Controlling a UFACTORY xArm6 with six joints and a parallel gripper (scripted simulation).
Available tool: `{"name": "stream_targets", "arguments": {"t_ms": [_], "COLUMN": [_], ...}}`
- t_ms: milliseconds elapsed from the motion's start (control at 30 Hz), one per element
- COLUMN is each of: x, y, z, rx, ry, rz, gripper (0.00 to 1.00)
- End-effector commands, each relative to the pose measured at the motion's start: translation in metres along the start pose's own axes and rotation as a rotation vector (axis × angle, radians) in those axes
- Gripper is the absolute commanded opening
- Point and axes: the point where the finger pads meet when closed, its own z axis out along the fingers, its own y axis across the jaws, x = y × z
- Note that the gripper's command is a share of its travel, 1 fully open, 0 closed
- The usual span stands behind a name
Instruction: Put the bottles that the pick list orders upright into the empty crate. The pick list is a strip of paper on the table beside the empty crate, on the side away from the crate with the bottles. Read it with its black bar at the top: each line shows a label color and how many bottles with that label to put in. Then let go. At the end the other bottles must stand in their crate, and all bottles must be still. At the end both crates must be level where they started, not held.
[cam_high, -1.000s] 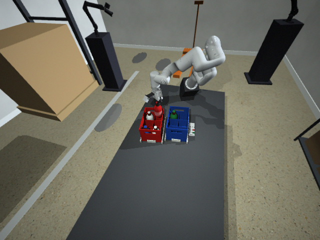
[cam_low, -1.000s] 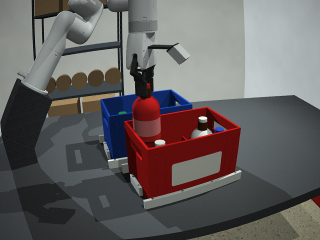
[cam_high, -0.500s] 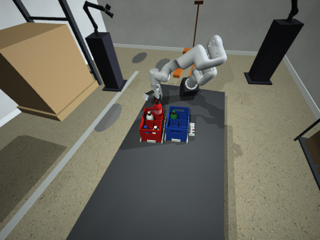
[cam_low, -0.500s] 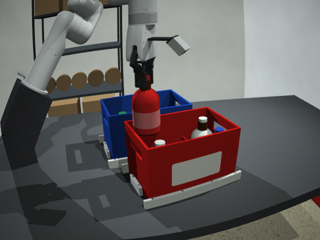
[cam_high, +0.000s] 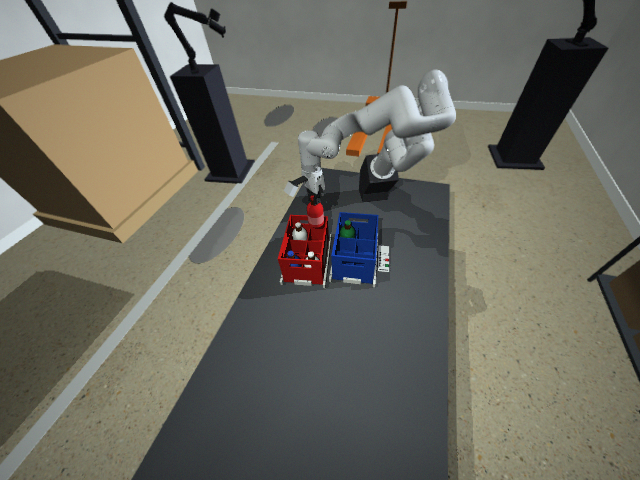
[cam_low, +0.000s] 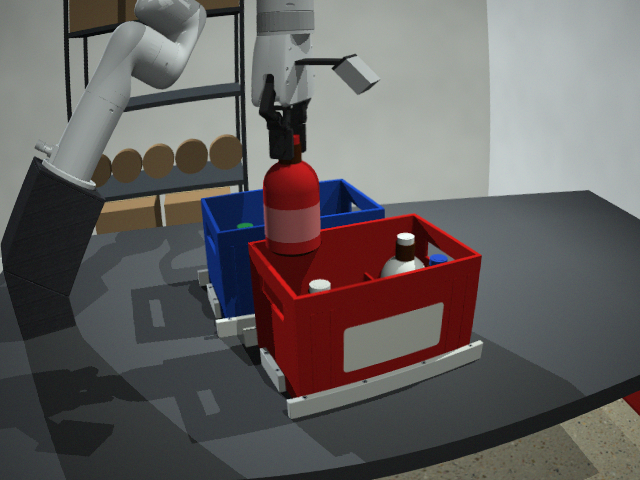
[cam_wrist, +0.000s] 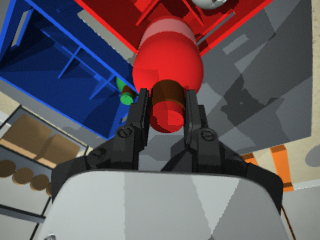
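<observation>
My gripper (cam_low: 286, 138) is shut on the neck of a red bottle (cam_low: 291, 206) with a pale pink label and holds it upright, its base still just inside the far corner of the red crate (cam_low: 364, 299). The wrist view shows the fingers clamped on the red cap (cam_wrist: 168, 111). The red crate also holds a white bottle with a brown neck (cam_low: 403, 257), a white-capped bottle (cam_low: 318, 285) and a blue-capped bottle (cam_low: 437, 258). The blue crate (cam_high: 355, 246) stands right beside it and holds a green bottle (cam_high: 347, 229). The pick list (cam_high: 383, 258) lies on the far side of the blue crate.
Both crates sit on white base rails on the dark table (cam_high: 330, 351). The arm's black base (cam_high: 378, 180) stands behind the crates. A shelf with boxes and rolls (cam_low: 170, 155) is in the background.
</observation>
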Motion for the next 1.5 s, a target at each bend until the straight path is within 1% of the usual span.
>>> {"name": "stream_targets", "arguments": {"t_ms": [0,67,400,1467], "x": [0.001,0.001,0.001,-0.021], "y": [0.0,0.0,0.0,-0.051], "z": [-0.008,-0.012,-0.012,-0.012], "rx": [-0.001,-0.001,-0.001,-0.001], "ry": [0.003,0.003,0.003,0.003], "rz": [-0.001,-0.001,-0.001,-0.001], "gripper": [0.0,0.0,0.0,0.0]}}
